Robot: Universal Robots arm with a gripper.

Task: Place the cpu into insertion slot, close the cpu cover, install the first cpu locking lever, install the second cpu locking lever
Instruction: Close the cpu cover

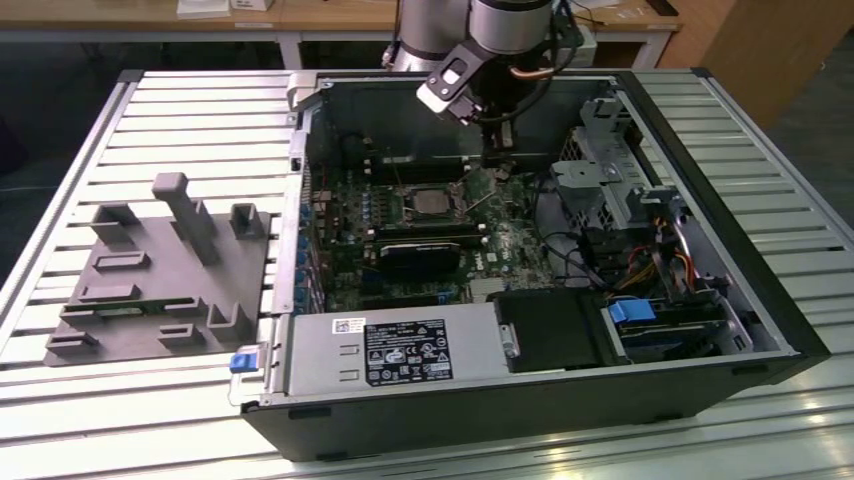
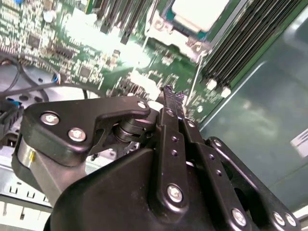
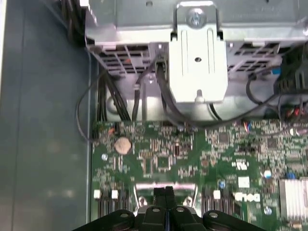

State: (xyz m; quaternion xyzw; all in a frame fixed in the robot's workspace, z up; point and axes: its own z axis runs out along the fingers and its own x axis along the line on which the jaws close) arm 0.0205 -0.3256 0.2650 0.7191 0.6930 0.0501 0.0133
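Now your hand point(image 3: 166, 191) hangs pinched shut, gripping nothing. The cpu point(image 1: 430, 203) lies flat on the green board point(image 1: 514, 245) nearby.

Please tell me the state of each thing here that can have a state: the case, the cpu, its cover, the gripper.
computer case: open, side panel off.
cpu: seated in the insertion slot.
cpu cover: down around the cpu, as far as I can see.
gripper: shut, holding nothing.
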